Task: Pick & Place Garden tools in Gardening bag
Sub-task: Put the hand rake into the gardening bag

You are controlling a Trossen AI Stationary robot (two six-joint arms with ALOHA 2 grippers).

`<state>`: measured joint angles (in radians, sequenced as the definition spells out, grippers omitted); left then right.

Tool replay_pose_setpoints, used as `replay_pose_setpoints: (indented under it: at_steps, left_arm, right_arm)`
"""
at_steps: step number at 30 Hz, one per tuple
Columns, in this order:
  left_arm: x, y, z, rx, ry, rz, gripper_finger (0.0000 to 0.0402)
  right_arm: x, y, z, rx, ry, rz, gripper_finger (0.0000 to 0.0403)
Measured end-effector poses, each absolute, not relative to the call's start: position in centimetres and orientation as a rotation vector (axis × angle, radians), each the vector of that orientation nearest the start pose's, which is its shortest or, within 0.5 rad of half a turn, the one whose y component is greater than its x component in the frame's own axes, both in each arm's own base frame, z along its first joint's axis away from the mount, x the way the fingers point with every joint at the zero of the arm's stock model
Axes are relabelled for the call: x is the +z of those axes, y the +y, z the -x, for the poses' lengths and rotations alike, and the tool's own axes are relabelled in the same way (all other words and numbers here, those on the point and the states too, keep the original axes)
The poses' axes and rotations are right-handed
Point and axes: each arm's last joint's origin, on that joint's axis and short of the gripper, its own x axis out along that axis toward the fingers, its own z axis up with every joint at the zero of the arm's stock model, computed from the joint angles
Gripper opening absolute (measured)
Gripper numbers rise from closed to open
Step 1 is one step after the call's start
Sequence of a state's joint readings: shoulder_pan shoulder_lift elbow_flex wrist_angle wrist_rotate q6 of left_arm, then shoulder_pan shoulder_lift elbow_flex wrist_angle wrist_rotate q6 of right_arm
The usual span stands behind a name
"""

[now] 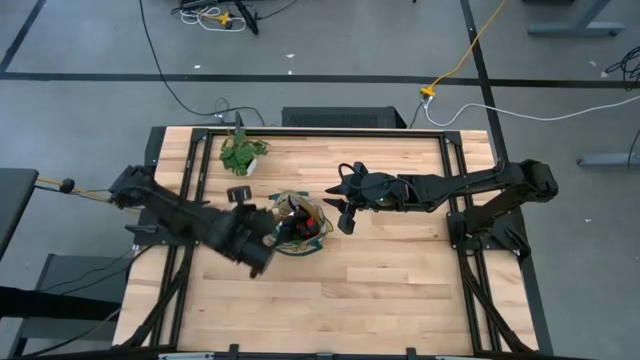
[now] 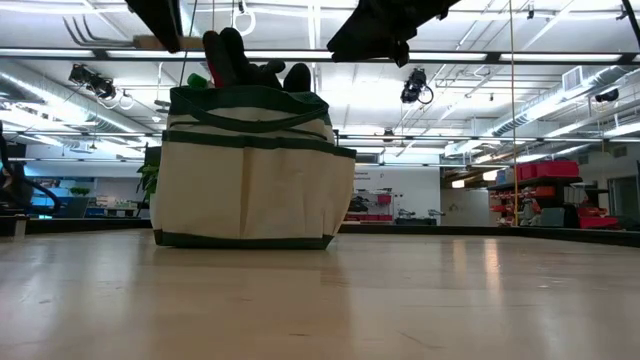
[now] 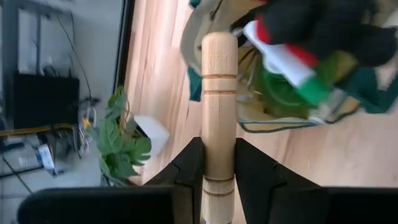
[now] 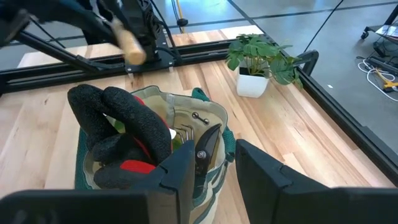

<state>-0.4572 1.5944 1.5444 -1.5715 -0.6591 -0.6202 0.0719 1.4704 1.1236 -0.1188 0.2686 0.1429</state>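
Partly hidden fork (image 3: pixel 219 112), left tool (image 3: pixel 219 163) clamped

Overhead view straight down, low view level across table, wrist views close, all sharing the gardening bag (image 1: pixel 298 224).

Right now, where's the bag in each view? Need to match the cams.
High: bag at table centre, between the two arms.
Low: left of centre, standing on the table.
Left wrist: upper right, open mouth showing, beyond the held wooden handle.
Right wrist: lower centre, just past the empty gripper.
Shared landmark: the gloves sticking out of the bag.
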Motion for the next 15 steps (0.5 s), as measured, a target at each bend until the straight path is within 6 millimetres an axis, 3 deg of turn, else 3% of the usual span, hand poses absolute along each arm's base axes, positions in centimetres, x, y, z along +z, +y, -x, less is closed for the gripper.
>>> replay_pose_setpoints:
  at_steps: [15]
  left_arm:
    - [31.9, -4.1, -27.1, 0.462, 1.445, -0.194, 0.0074]
  right_arm:
    - [29.6, 1.6, -33.0, -0.225, 0.444, -0.060, 0.0119]
